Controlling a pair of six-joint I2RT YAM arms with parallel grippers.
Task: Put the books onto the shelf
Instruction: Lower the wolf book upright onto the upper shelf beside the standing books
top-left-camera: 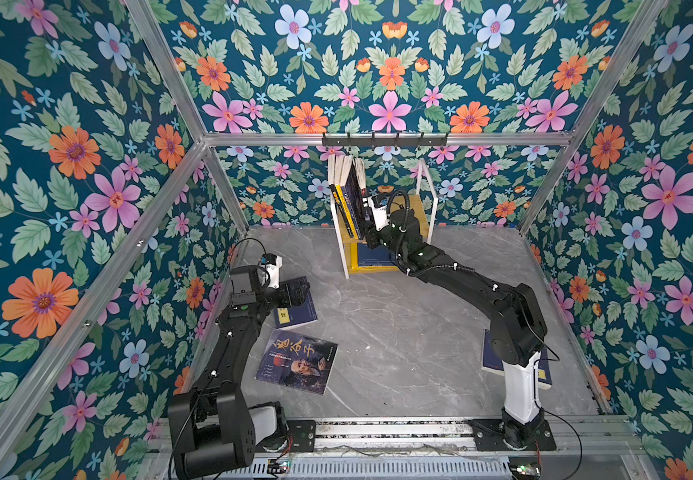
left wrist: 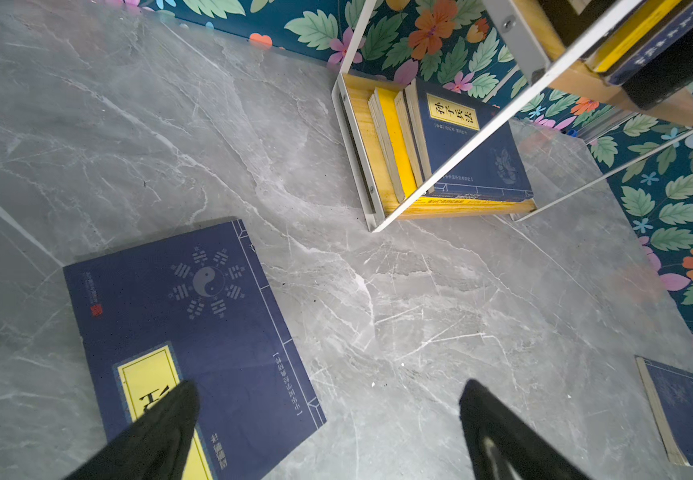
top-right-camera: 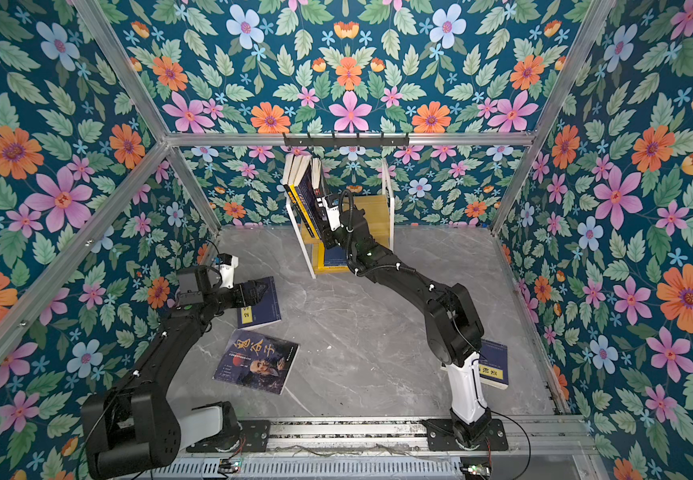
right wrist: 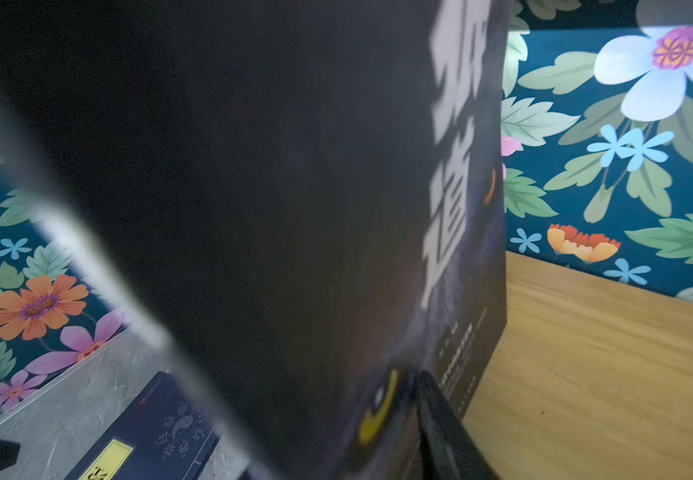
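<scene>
Both top views high on the front rail side, angled down across the whole surface toward the shelf, near-total overlap, left wrist low over navy book, facing shelf, right wrist jammed close against dark book cover, navy book shared

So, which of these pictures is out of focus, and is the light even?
Right wrist view: the dark book fills most of the frame, blurred and almost black, while the shelf board beside it stays sharper. Left wrist view: navy book sharp. Both top views: even light, no glare.
</scene>
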